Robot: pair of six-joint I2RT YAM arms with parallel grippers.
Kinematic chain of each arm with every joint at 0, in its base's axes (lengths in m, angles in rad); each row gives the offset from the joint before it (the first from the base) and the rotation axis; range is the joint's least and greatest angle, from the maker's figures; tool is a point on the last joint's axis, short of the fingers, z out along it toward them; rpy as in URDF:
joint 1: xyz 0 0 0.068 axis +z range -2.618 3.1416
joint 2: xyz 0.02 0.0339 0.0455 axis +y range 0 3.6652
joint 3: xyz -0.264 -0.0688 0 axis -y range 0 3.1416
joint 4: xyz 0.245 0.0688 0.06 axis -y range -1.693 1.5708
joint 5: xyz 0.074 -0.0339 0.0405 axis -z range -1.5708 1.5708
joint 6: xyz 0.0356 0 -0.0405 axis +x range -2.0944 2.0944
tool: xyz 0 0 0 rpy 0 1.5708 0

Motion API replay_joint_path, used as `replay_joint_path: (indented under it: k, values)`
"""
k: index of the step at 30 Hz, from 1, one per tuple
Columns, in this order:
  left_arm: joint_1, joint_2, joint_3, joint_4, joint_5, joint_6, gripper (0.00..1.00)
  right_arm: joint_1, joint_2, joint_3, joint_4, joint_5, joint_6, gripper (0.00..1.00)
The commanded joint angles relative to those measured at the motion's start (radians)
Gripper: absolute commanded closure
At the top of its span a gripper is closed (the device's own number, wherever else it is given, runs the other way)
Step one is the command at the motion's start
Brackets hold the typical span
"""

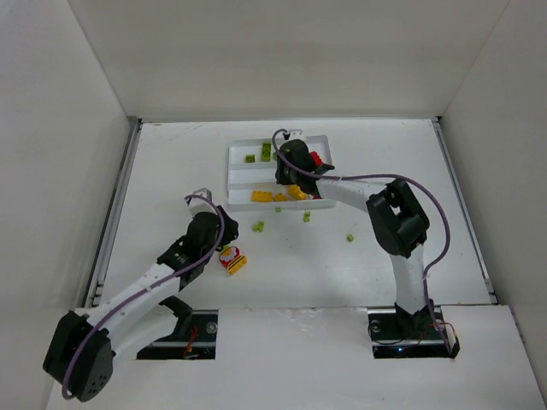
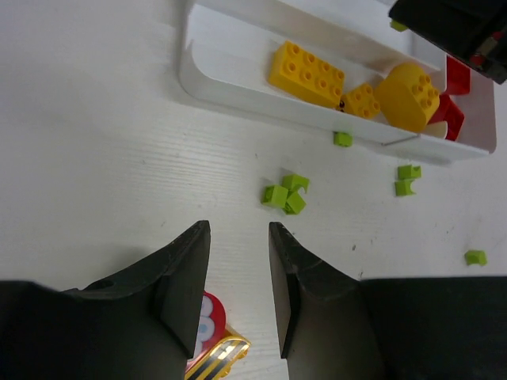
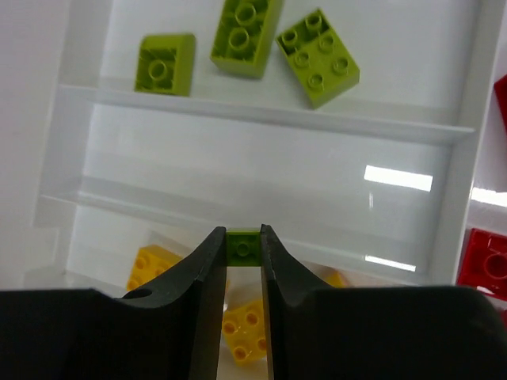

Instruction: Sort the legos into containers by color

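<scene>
Tiny lime-green lego (image 3: 243, 247) clamped in the right gripper (image 3: 242, 232) over the white tray (image 3: 261, 119).
The right arm (image 1: 397, 222) reaches forward above the tray; the left gripper (image 2: 238, 237) hangs low over the table (image 2: 95, 158), jaws slightly apart.

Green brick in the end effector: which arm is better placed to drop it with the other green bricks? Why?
Right. The right end effector is shut on the green brick above the tray, near the slot holding three green bricks. The left end effector is empty, off the tray by a red-and-yellow clump.
</scene>
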State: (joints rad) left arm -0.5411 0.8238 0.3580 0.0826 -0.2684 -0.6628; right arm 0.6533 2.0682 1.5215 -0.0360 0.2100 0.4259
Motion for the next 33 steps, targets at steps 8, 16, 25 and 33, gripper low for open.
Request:
replay_joint_path:
  k: [8,16,25,33]
  values:
    - [-0.111,0.34,0.183,0.077,-0.04,0.086,0.66,-0.034,0.02,0.059,-0.028,-0.006,0.013,0.53]
    - [-0.142,0.514,0.263,0.123,-0.075,0.127,0.66,-0.036,-0.15,-0.093,0.053,-0.003,0.014,0.36]
    - [-0.165,0.606,0.294,0.114,-0.077,0.144,0.71,-0.01,-0.382,-0.403,0.183,0.0,0.066,0.36]
    - [-0.167,0.667,0.303,0.14,-0.098,0.143,0.74,0.032,-0.488,-0.552,0.234,-0.004,0.091,0.36]
